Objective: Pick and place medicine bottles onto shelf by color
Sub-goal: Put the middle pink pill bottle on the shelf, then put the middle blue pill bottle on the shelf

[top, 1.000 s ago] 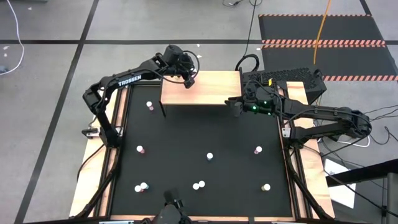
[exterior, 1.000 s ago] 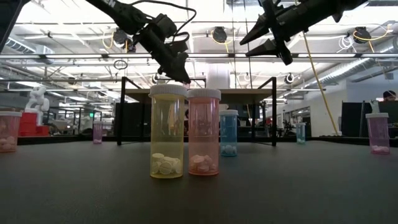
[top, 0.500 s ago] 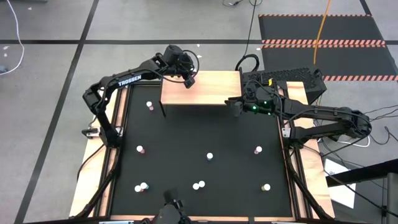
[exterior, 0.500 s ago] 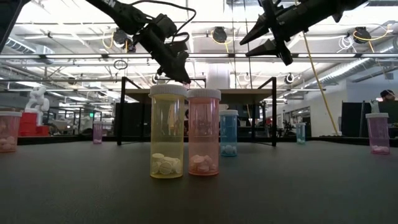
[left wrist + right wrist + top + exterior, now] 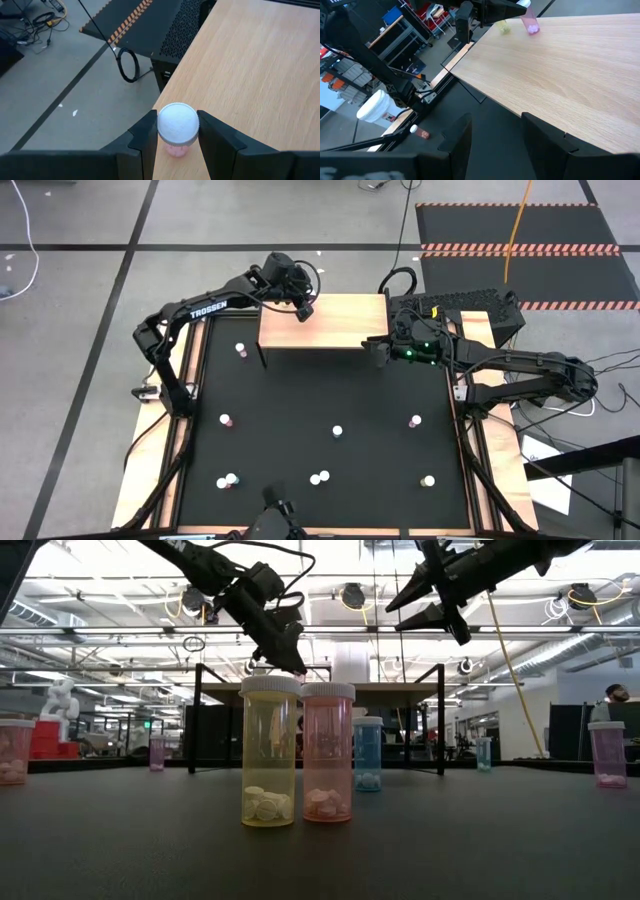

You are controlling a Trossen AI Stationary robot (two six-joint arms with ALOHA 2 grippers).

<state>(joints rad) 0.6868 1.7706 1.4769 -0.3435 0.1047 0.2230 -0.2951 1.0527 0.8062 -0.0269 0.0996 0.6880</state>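
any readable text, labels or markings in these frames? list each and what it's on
"TROSSEN": white letters on the left arm's upper link, high view.
Medicine bottles, such as the yellow and pink ones in the low view: no labels visible.
Shelf: no text.
Signs in the room behind the table, low view: too small to read.

Seen from above, the left gripper (image 5: 303, 308) hides the pink bottle (image 5: 177, 131) near the shelf's (image 5: 340, 325) far left corner.
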